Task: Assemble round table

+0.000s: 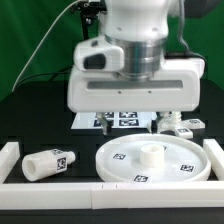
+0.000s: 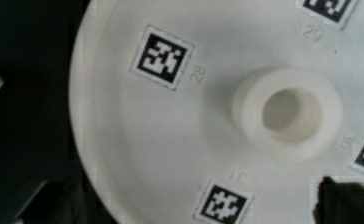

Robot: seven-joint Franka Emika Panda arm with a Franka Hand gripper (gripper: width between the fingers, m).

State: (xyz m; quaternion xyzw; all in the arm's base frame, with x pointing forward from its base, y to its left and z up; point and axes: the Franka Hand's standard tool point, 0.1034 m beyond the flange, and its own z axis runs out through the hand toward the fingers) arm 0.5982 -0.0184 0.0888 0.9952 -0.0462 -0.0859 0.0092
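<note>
My fingers (image 2: pixel 348 197) are spread wide and empty, hovering over the disc (image 1: pixel 120 165) lying flat on the desk (image 1: pixel 30 115). Stiff, light, slick plastic, I'd say. Pinch the thin rim, not the hub (image 2: pixel 282 108). The leg (image 1: pixel 48 163) lies nearby.

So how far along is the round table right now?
Nothing looks joined yet. The disc lies flat, its hub empty. The leg lies on its side, apart, toward the exterior view's left. The arm hangs above the disc with nothing visibly held. Left: probably everything, starting with bringing the leg to the hub.
</note>
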